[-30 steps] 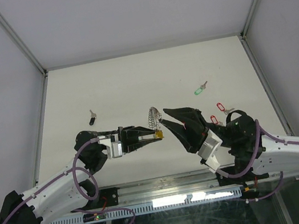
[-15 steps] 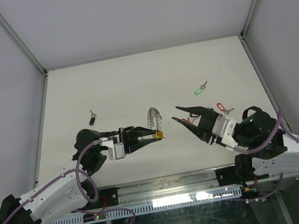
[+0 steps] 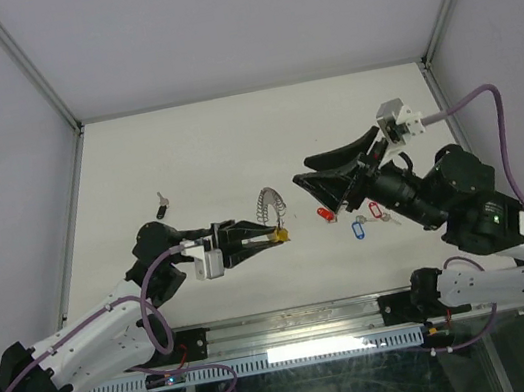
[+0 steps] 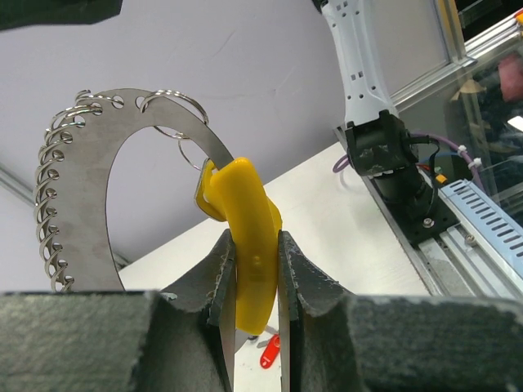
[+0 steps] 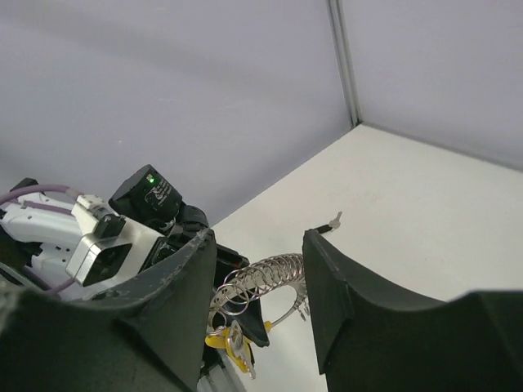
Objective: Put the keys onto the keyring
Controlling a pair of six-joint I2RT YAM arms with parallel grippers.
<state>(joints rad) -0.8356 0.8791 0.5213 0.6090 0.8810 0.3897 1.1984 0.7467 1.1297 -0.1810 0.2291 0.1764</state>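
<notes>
Above mid-table, left gripper [image 3: 279, 237] stays clamped on the keyring [image 3: 266, 205] by its yellow segment [image 4: 249, 245], while right gripper [image 3: 301, 173], wide and empty, has swung back rightward, leaving keys [image 3: 326, 213] unthreaded.

Brushed metal keyring [image 4: 90, 212], glossy yellow plastic segment [image 4: 249, 245], between matt dark fingers [image 4: 315, 327].

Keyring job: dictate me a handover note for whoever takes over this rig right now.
Left tool: shut on the yellow segment of the keyring, held off the table.
Right tool: open, empty, raised beside the keyring.
Keys: red-tagged key, blue-tagged key and second red-tagged key lie on the table near the right arm; black-tagged key at far left.
Done: keyring gripped. Left: a yellow-tagged key hangs on it; the other four visible keys need threading.
</notes>
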